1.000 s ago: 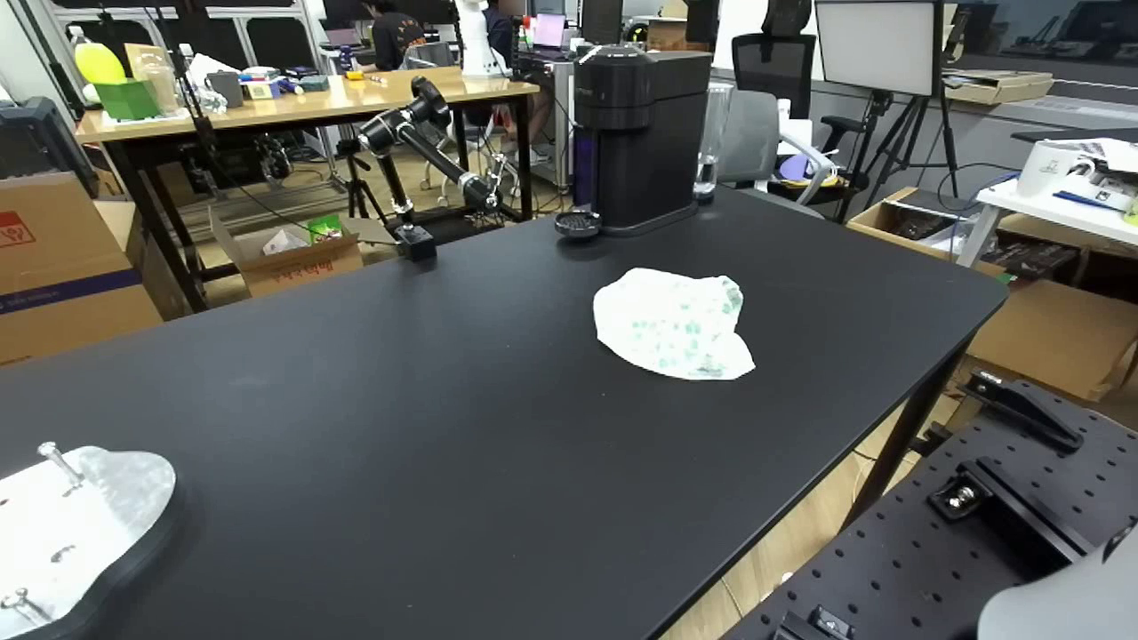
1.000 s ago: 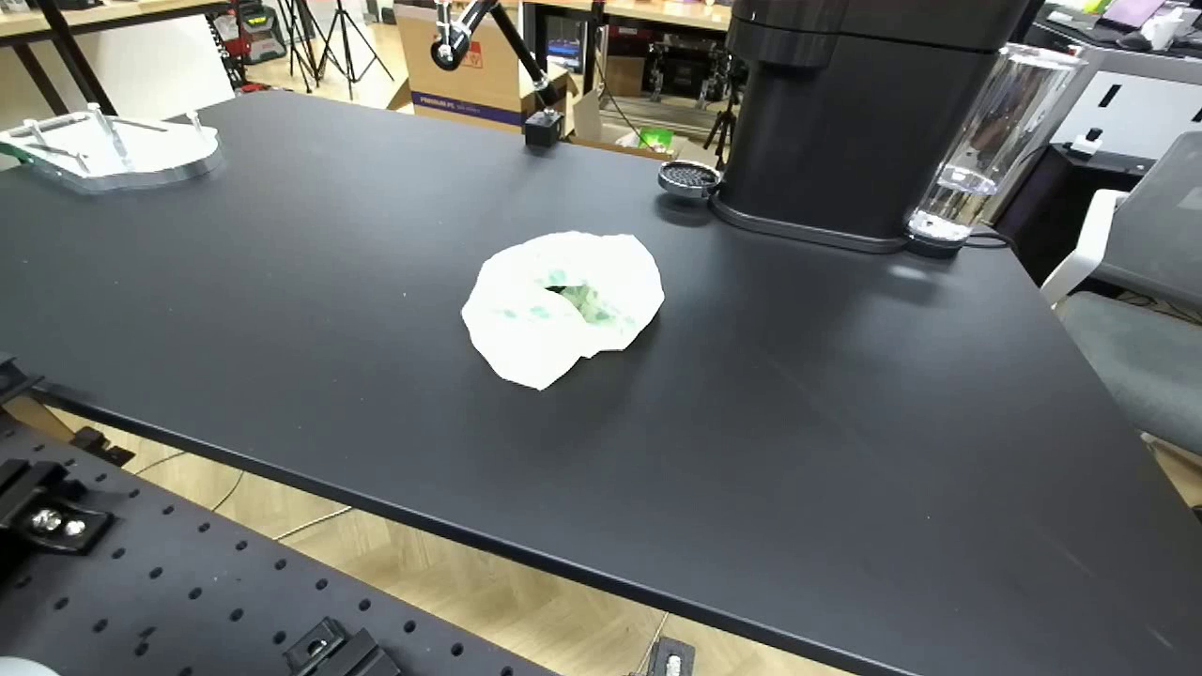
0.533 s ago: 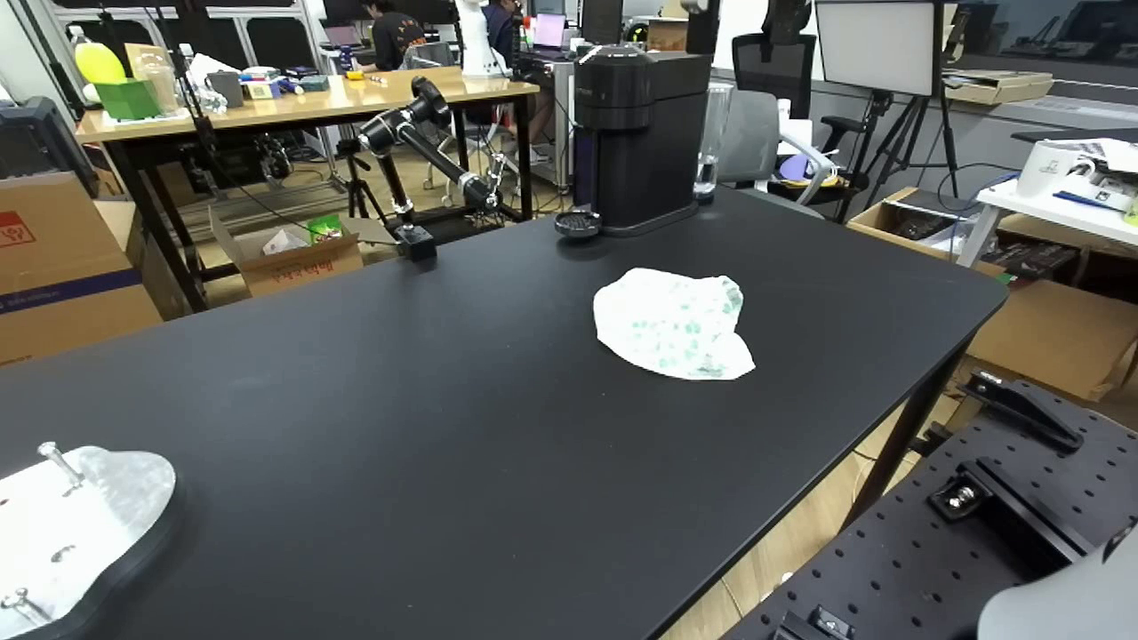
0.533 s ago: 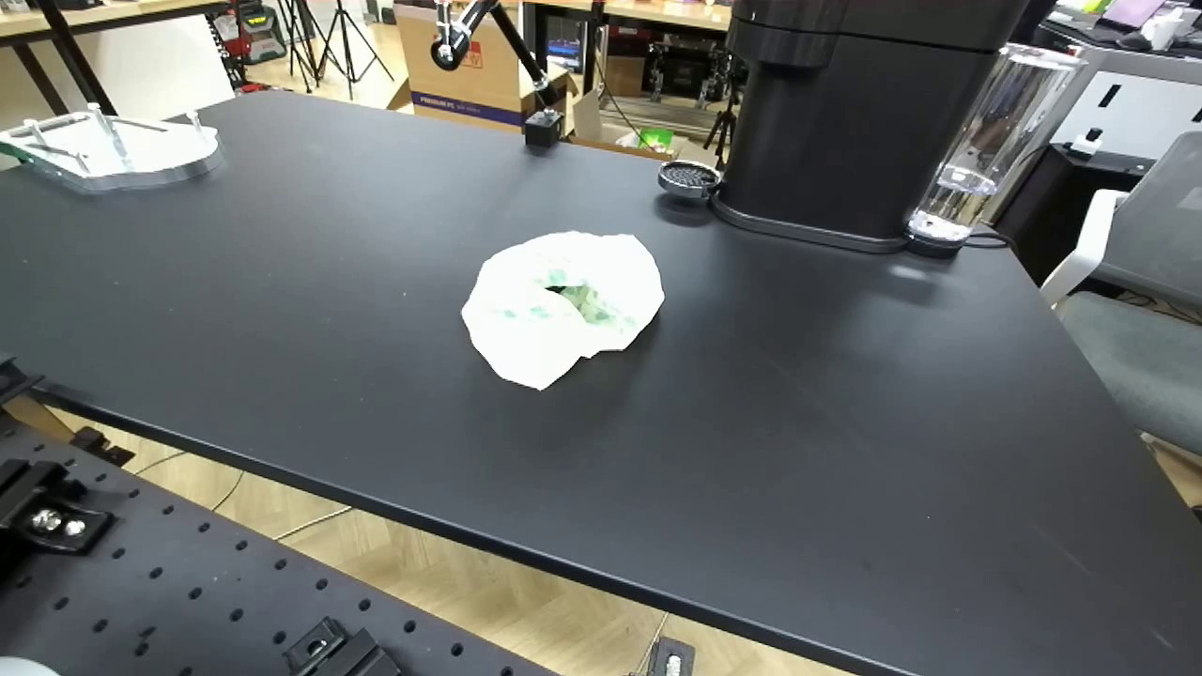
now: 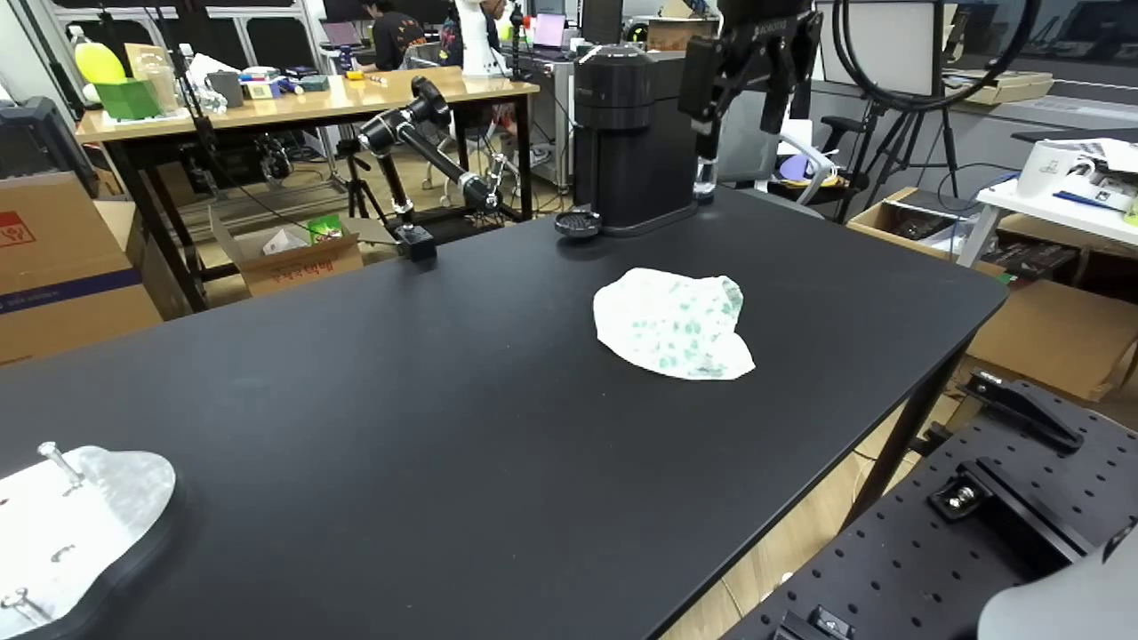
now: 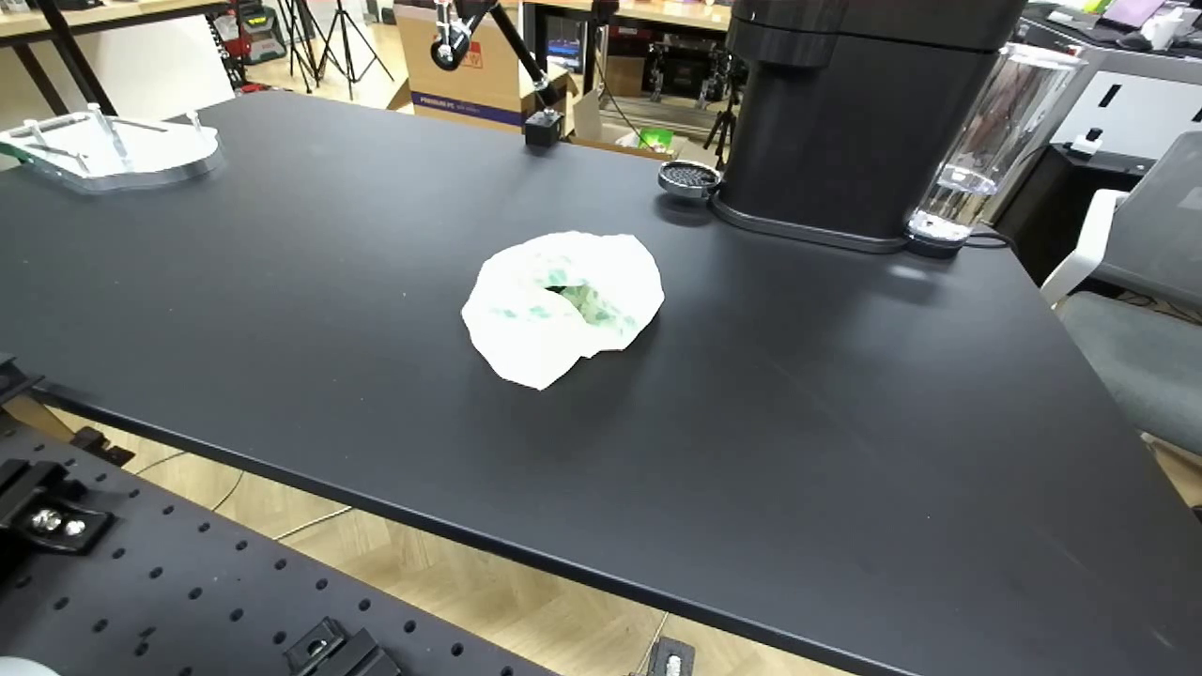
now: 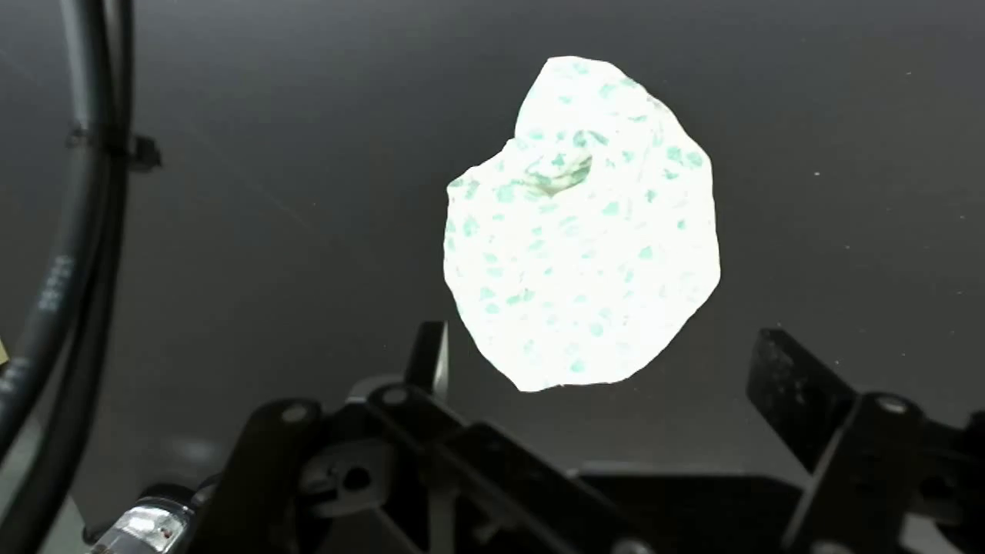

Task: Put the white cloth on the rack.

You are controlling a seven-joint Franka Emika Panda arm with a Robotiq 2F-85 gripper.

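Lying on black table (image 5: 373,462): white cloth (image 5: 671,324) | below, apart from gripper (image 5: 740,140) | jaws spread wide

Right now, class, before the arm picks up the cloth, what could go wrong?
The end effector may slip off the cloth, which lies rumpled, or pinch only an edge. Coming down, it might knock the clear tank, partly hidden behind it in an exterior view. The looped cable could perhaps snag.
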